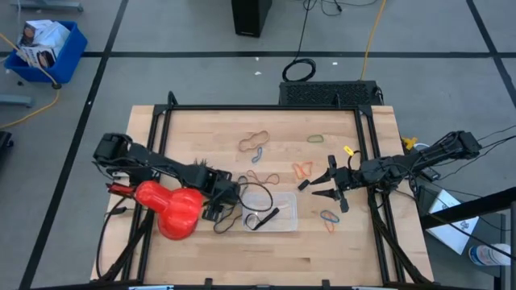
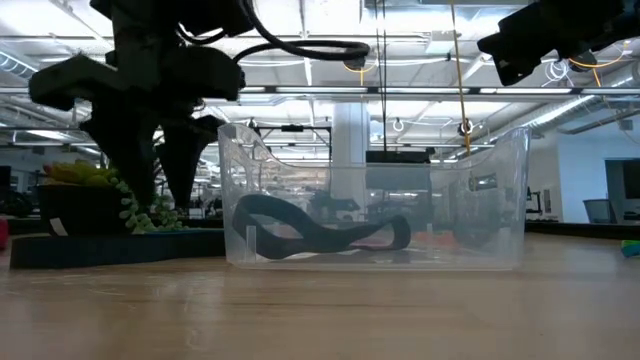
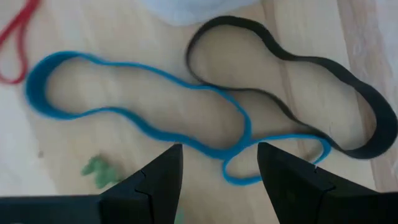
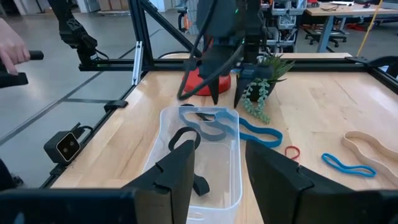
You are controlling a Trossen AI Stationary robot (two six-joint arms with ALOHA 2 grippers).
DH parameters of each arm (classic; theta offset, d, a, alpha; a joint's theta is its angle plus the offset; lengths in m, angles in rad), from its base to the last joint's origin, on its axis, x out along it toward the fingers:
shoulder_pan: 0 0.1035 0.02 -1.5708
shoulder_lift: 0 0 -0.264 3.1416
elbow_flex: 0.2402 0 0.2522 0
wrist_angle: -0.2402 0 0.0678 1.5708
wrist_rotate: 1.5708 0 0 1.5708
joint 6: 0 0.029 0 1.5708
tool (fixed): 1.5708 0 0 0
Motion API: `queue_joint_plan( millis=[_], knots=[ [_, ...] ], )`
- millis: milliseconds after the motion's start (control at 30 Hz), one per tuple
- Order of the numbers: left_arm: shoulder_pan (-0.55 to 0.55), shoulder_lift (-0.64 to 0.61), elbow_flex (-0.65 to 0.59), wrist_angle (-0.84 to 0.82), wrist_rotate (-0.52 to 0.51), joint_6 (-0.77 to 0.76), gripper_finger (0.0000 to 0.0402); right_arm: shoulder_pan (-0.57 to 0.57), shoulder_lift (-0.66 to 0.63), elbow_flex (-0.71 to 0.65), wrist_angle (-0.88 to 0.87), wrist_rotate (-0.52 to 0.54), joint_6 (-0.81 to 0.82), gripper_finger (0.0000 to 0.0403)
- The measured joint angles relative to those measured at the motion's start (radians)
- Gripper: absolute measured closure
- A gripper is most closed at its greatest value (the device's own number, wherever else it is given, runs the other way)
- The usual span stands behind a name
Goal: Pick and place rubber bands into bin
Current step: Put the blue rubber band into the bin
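Observation:
The clear bin (image 1: 272, 212) stands near the table's middle with a black rubber band (image 2: 320, 235) lying on its floor. My left gripper (image 3: 219, 149) hangs open, pointing down, just left of the bin (image 4: 202, 155). Below its fingers a long blue band (image 3: 143, 106) and a black band (image 3: 292, 68) lie flat on the wood, overlapping. My right gripper (image 1: 326, 184) waits open right of the bin, held level and aimed at it. Other bands lie scattered: tan (image 1: 256, 141), orange (image 1: 303, 170), blue (image 1: 329, 216), red (image 4: 292, 151).
A red gourd-shaped object (image 1: 171, 209) sits beside my left arm, and a small green plant (image 4: 261, 90) stands by the left gripper (image 4: 225, 99). Black frame rails (image 1: 161, 137) border the tabletop. A person's hand (image 4: 12, 53) shows beyond the table.

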Motion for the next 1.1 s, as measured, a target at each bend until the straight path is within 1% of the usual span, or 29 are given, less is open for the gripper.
queue_joint_plan(
  millis=[433,733,833,1100],
  knots=[
    [-0.026,0.12,0.0,0.075,0.005,-0.011,0.0188,0.0,0.0,0.0,-0.004,0.003,0.0,0.0261],
    [-0.028,0.138,0.002,0.085,0.009,-0.029,0.0193,0.0,0.0,0.0,-0.009,0.003,0.0,0.0261],
    [-0.028,0.139,0.002,0.086,0.01,-0.031,0.0218,0.0,0.0,0.0,-0.01,0.004,0.0,0.0261],
    [-0.028,0.14,0.001,0.102,0.016,-0.04,0.0324,0.0,0.0,0.0,-0.011,0.004,0.0,0.0261]
  ],
)
